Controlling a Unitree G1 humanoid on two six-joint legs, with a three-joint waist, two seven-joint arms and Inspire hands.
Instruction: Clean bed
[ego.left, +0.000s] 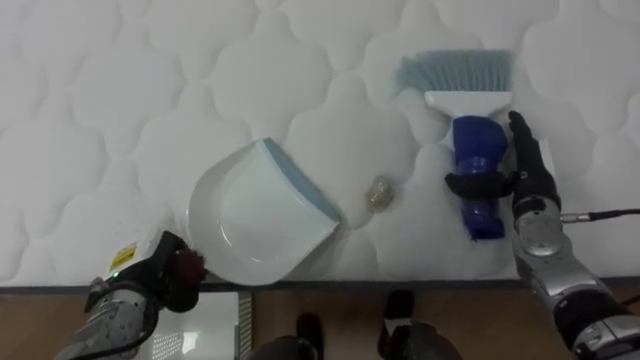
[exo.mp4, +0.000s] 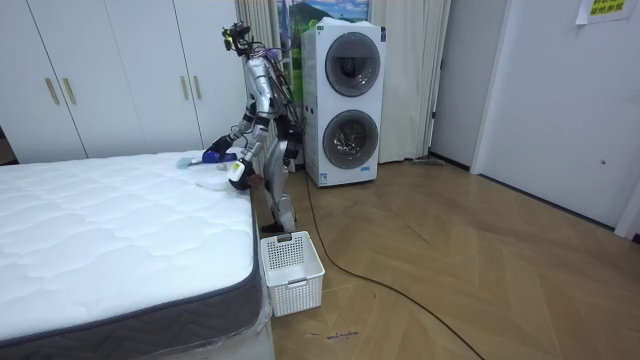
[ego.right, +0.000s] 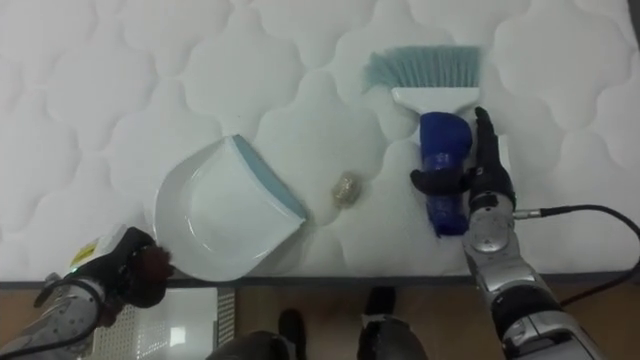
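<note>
Right hand (ego.left: 528, 190) is open around the brush (ego.left: 468, 100), thumb curled across its blue handle. A scrap (ego.left: 378, 193), probably light and loose, lies on the bed (ego.left: 100, 120) right of the dustpan (ego.left: 250, 215). The left hand (ego.left: 165, 275) is at the near left; its grip is closed.

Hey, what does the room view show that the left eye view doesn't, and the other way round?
Room view adds the stacked washer and dryer near the robot and the wardrobe doors. Left eye view adds a small crumpled scrap lying between dustpan and brush, touching neither. Shared: the quilted mattress, the white basket on the floor beside it, and the right hand open around the brush's blue handle.
</note>
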